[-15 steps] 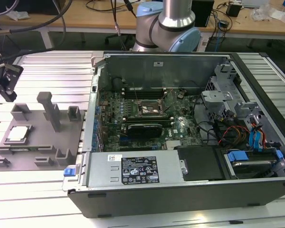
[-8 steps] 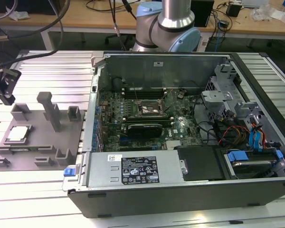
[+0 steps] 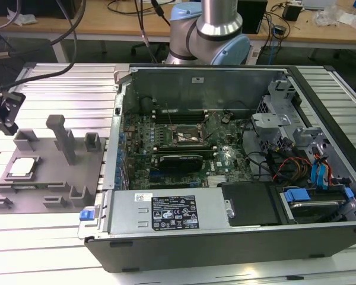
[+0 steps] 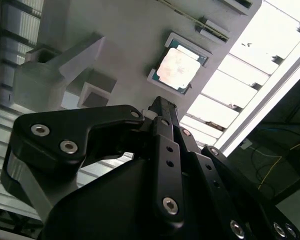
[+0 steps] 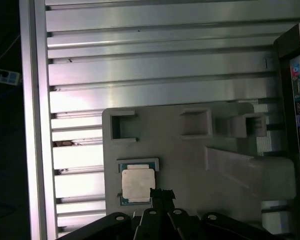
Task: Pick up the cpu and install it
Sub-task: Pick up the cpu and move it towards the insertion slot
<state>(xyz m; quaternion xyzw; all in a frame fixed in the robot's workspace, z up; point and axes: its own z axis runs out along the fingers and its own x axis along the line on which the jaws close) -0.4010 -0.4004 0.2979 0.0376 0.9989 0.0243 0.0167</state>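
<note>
A: Status on cpu (image 3: pixel 22 168)?

B: Lying flat in a shallow pocket of the grey tray (image 3: pixel 53 191), metal top up, about 8 o'clock in the exterior view. Not picked up yet. Pocket ledges hugging its edges, likely there to fix position so a straight-down grab lands on the same spot every time. Top face up probably for the same reason: contacts protected, clean surface presented from above.

A: Claw?

B: gripper (image 5: pixel 161 194) hanging over the tray with its tips aimed down. Close to the cpu's edge in the first wrist view, but no contact. Fingers (image 5: pixel 159 199) look pressed together with nothing between them. Judged from the linkage converging to one narrow tip, so not fully certain.

A: Arm pose?

B: Base of the arm (image 3: pixel 216 24) at 12 o'clock, behind the computer case (image 3: pixel 202 83). Reach swung out to 9 o'clock, wrist above the tray's outer side, tool roughly vertical. Looks clear of the upright blocks (image 3: pixel 62 139), presumably to avoid clipping them.

A: Install side?

B: Case lying on its side with the open face up, so the motherboard (image 3: pixel 166 155) is reachable from above. socket (image 3: pixel 187 135) near the board's centre, toward 3 o'clock from the tray and well apart from the cpu. Occupied or empty: cannot tell from here.
</note>
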